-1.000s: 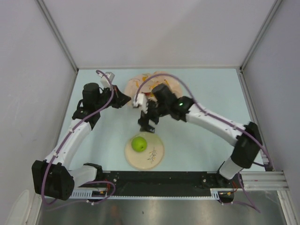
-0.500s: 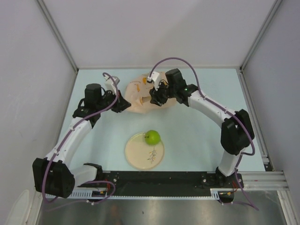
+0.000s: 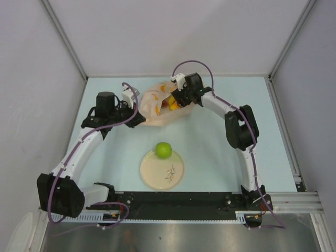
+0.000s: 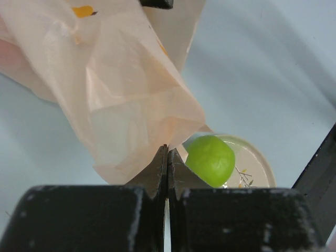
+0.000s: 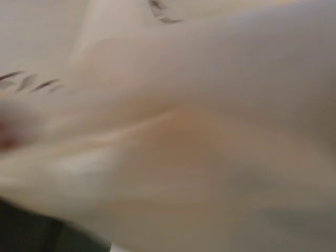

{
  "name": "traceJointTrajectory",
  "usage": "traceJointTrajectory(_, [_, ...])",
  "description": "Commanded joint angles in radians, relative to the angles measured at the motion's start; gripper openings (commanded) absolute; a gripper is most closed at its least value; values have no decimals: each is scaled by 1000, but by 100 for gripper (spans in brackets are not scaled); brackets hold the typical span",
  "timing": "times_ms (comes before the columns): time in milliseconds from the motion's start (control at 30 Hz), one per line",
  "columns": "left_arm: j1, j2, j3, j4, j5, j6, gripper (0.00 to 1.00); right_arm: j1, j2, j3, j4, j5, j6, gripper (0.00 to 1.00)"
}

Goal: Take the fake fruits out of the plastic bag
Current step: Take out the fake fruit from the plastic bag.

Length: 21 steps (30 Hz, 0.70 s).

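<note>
The peach-pink plastic bag (image 3: 156, 106) lies at the back of the table with its mouth towards the right arm. Yellow and orange fake fruits (image 3: 169, 104) show inside that mouth. My left gripper (image 3: 140, 120) is shut on the bag's near corner; in the left wrist view its jaws (image 4: 167, 155) pinch the film (image 4: 121, 94). My right gripper (image 3: 172, 101) reaches into the bag's mouth, and its fingers are hidden by the film. The right wrist view shows only blurred peach film (image 5: 173, 136). One green apple (image 3: 163, 150) (image 4: 211, 160) rests on the far rim of the plate.
The round beige plate (image 3: 168, 176) (image 4: 258, 163) with a small leaf print sits in front of the arm bases. Grey walls close in the table at the back and both sides.
My right arm swung from above the plate back to the bag and pushed into its mouth. The green apple shifted from the plate's middle to its far rim. The left grip on the bag held.
</note>
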State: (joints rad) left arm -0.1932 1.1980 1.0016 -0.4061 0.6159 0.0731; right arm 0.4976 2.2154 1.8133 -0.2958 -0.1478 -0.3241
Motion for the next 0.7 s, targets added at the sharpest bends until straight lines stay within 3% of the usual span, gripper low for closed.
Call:
traceJointTrajectory(0, [-14, 24, 26, -37, 62, 86, 0, -48, 53, 114, 6, 85, 51, 78])
traceJointTrajectory(300, [-77, 44, 2, -36, 73, 105, 0, -54, 199, 300, -85, -71, 224, 99])
traceJointTrajectory(667, [-164, 109, 19, 18, 84, 99, 0, -31, 351, 555, -149, -44, 319, 100])
